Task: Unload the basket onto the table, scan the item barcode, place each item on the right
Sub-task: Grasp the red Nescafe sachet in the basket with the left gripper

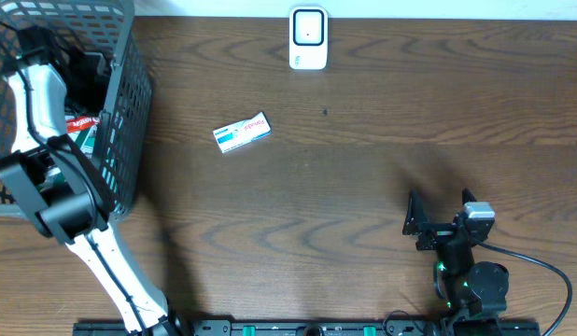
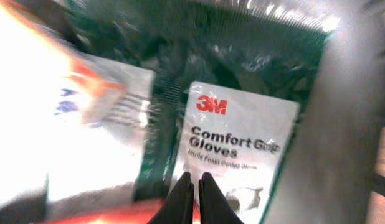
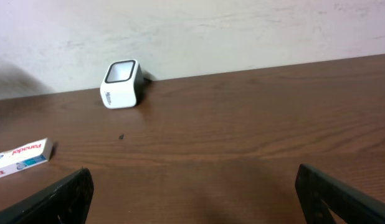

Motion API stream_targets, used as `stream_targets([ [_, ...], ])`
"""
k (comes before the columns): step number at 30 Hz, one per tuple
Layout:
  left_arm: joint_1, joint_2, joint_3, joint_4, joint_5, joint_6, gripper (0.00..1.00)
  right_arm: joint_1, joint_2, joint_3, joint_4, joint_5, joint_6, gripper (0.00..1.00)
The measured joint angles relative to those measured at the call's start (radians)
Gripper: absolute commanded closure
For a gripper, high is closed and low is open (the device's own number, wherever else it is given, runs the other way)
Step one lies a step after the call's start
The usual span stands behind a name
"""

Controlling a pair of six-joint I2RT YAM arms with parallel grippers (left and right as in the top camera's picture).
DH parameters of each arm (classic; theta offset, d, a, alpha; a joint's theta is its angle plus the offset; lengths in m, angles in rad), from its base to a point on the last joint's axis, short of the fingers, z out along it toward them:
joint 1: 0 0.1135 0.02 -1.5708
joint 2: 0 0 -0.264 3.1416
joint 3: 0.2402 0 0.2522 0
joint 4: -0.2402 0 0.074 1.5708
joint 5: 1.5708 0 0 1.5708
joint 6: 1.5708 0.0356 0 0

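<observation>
"Grey plastic made the basket (image 1: 125, 140), and the left arm (image 1: 41, 93) reached down into it. Why?"

"The things to scan lay inside the basket, so the arm had to reach in from the top to get one."

"What did the left claw (image 2: 194, 179) do?"

"Its two fingers were pressed shut, tip to tip. The glove pack (image 2: 242, 143) lay inside the basket, right under them, and the tips met at its near edge. I could not tell if they pinched the shiny wrap or just touched it."

"And the right claw (image 3: 195, 186)?"

"It was wide open and held nothing. It sat well above the table (image 1: 363, 168), far from the basket, I think so it kept out of the way."

"Where was the scanner (image 1: 308, 37)?"

"It stood on the table, well apart from the basket, with a small box (image 1: 242, 133) lying roughly between the basket and it. The pack would have to come out of the basket to be scanned"
</observation>
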Motion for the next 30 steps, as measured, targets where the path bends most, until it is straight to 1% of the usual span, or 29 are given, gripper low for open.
stream_targets([
  [6,0.000,-0.154,0.000,0.001,-0.003,-0.014,0.93,0.000,0.000,0.000,0.000,0.000,0.000,0.01],
  [7,0.000,-0.172,0.000,0.001,-0.006,-0.014,0.83,0.000,0.000,0.000,0.000,0.000,0.000,0.01],
  [8,0.000,-0.184,0.000,0.000,-0.014,-0.011,0.62,0.000,0.000,0.000,0.000,0.000,0.000,0.01],
  [9,0.000,-0.187,0.000,-0.004,-0.021,-0.019,0.49,0.000,0.000,0.000,0.000,0.000,0.000,0.01],
  [10,0.000,-0.187,0.000,-0.015,-0.037,-0.019,0.42,0.000,0.000,0.000,0.000,0.000,0.000,0.01],
  [11,0.000,-0.185,0.000,-0.031,-0.056,-0.018,0.39,0.000,0.000,0.000,0.000,0.000,0.000,0.01],
  [14,0.003,-0.175,-0.015,-0.086,-0.100,0.010,0.33,0.000,0.000,0.000,0.000,0.000,0.000,0.01],
  [17,0.014,-0.171,-0.051,-0.094,-0.117,0.048,0.31,0.000,0.000,0.000,0.000,0.000,0.000,0.01],
  [22,0.078,-0.166,-0.110,-0.105,-0.124,0.137,0.27,0.000,0.000,0.000,0.000,0.000,0.000,0.01],
  [23,0.095,-0.165,-0.116,-0.105,-0.113,0.155,0.27,0.000,0.000,0.000,0.000,0.000,0.000,0.01],
  [25,0.120,-0.164,-0.120,-0.103,-0.090,0.182,0.23,0.000,0.000,0.000,0.000,0.000,0.000,0.01],
  [26,0.138,-0.164,-0.120,-0.087,-0.057,0.206,0.23,0.000,0.000,0.000,0.000,0.000,0.000,0.01],
  [30,0.138,-0.136,-0.120,-0.069,-0.018,0.237,0.23,0.000,0.000,0.000,0.000,0.000,0.000,0.01],
])
